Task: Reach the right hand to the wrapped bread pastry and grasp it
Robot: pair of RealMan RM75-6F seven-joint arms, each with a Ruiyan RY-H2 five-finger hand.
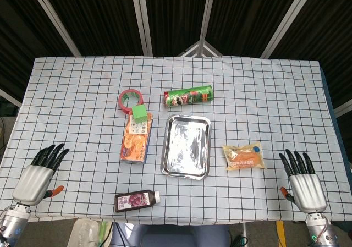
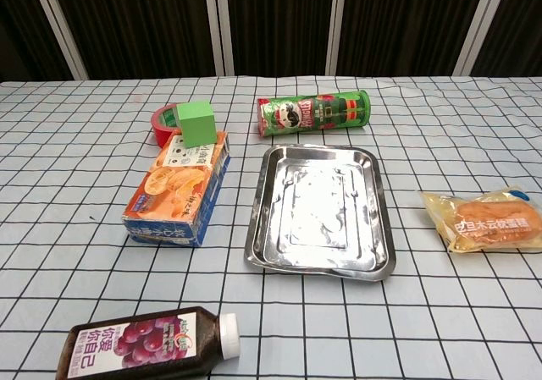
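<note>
Clear plastic wraps the orange bread pastry (image 1: 244,155), which lies flat on the checked tablecloth (image 1: 275,93) right of the steel tray (image 1: 187,146), its long axis running left to right with a slight tilt; in the chest view the pack (image 2: 489,220) shows white characters on an orange band, too small to read. The right hand (image 1: 303,182) hovers above the near right edge, palm down, fingers spread and pointing far, holding nothing, near the pastry but apart from it. The left hand (image 1: 39,173) hovers above the near left edge, likewise spread and empty. Neither hand shows in the chest view.

Far of the tray, a green Pringles can (image 1: 188,97) lies on its side, pointing left to right. Left of the tray sits an orange carton (image 1: 136,138) with fruit pictured on it, a green cube (image 1: 140,113) on its far end, just beside a red tape roll (image 1: 131,99). At the near edge lies a grape juice bottle (image 1: 137,200) with a white cap and Chinese label.
</note>
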